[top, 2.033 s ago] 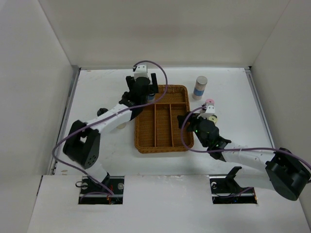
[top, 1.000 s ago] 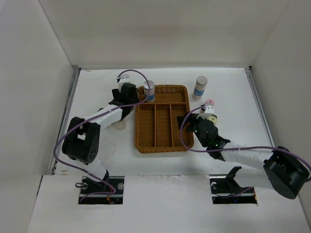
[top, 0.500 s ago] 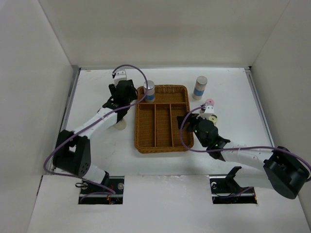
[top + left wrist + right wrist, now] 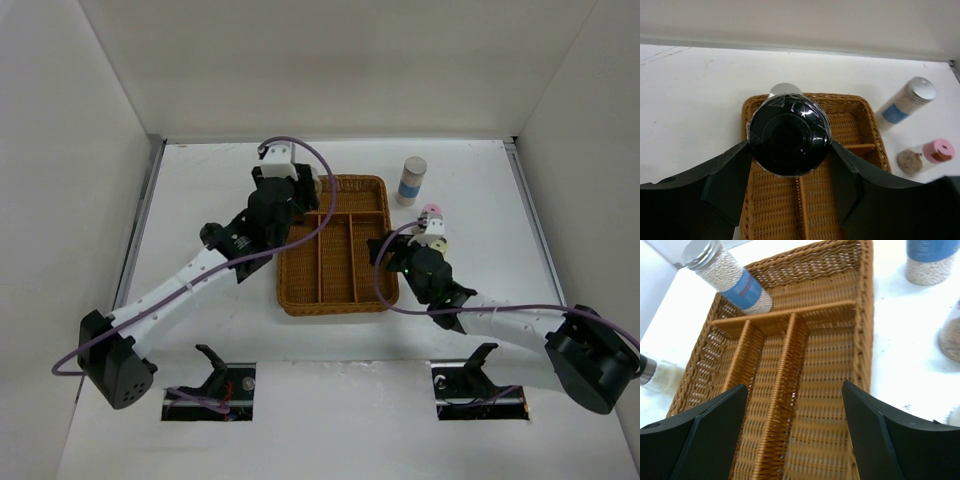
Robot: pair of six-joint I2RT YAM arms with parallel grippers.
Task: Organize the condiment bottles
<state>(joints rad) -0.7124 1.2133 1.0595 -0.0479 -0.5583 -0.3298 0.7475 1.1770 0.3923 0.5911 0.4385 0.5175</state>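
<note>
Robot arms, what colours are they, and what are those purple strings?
The left arm and right arm are white tubes linked by chunky black round joints. The purple strings are cables, one looping along each arm. At the ends sit flat black fingers.

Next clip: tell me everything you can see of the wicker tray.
The wicker tray is a brown woven rectangle with low walls, lying flat on the white table. Dividers split it into one crosswise compartment at the far end and three long ones nearer the arms. A silver-capped, blue-banded bottle stands in the crosswise compartment's left corner; the long compartments are empty. The left fingers hold a black-topped bottle over that far end; it does not touch the wicker.
</note>
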